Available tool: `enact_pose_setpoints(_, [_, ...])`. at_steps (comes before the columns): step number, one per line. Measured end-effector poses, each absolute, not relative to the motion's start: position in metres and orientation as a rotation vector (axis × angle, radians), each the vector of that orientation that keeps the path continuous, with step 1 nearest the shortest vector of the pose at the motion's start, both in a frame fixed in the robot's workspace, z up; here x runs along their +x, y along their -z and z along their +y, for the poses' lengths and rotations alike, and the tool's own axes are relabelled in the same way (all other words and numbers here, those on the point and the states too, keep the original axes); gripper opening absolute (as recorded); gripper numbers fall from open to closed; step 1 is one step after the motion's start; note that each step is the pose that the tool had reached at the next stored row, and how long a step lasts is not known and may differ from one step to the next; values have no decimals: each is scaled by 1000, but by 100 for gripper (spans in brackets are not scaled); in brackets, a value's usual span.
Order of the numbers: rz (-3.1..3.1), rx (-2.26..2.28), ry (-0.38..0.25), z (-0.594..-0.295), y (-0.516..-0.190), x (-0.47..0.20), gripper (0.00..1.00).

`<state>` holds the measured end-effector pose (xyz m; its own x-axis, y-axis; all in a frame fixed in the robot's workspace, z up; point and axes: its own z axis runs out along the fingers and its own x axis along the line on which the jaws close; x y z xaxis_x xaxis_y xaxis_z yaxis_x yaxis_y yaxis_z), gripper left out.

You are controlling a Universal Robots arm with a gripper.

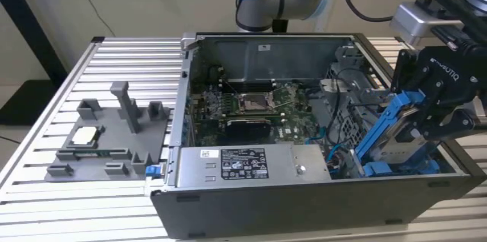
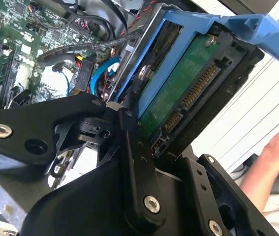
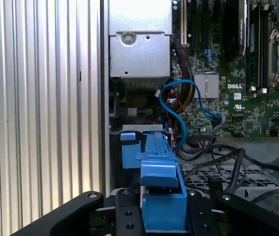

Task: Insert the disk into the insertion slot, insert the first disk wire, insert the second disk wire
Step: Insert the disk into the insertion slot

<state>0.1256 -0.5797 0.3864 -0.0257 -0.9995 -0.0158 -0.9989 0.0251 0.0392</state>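
My gripper (image 1: 427, 117) is shut on the disk (image 1: 397, 130), a silver-grey drive in a bright blue frame. The disk is tilted steeply, with its lower end down in the insertion slot (image 1: 400, 168) at the case's corner nearest the exterior view's right. The second wrist view shows the disk's green circuit-board side (image 2: 178, 93) and its connector, clamped between black fingers (image 2: 135, 157). In the first wrist view the blue frame (image 3: 161, 179) sits between the jaws above the slot's blue pieces (image 3: 129, 153). A loose blue cable (image 3: 179, 110) curls beside the bay; I cannot tell which disk wire it is.
The open computer case (image 1: 304, 196) lies on a slatted metal table (image 1: 114, 71). Inside it are the motherboard (image 1: 251, 108) and the silver power-supply box (image 1: 251, 165). A grey fixture (image 1: 106, 139) stands at the exterior view's left. A person's hand (image 2: 277, 147) is near the case.
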Motion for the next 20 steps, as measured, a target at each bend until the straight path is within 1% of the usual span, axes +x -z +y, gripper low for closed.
enact_pose_setpoints(6, [-2237, 2181, 61, -580, -386, 126, 33])
enact_pose_setpoints(7, [-2238, 2181, 61, -580, -386, 126, 34])
enact_pose_setpoints(8, [-2238, 2181, 61, -580, -386, 126, 40])
enact_pose_setpoints(9, [-2238, 2181, 61, -580, -386, 126, 40])
enact_pose_setpoints(10, [-2238, 2181, 61, -580, -386, 126, 47])
enact_pose_setpoints(16, [-2238, 2181, 61, -580, -387, 126, 47])
enact_pose_setpoints(20, [-2238, 2181, 61, -578, -393, 126, 47])
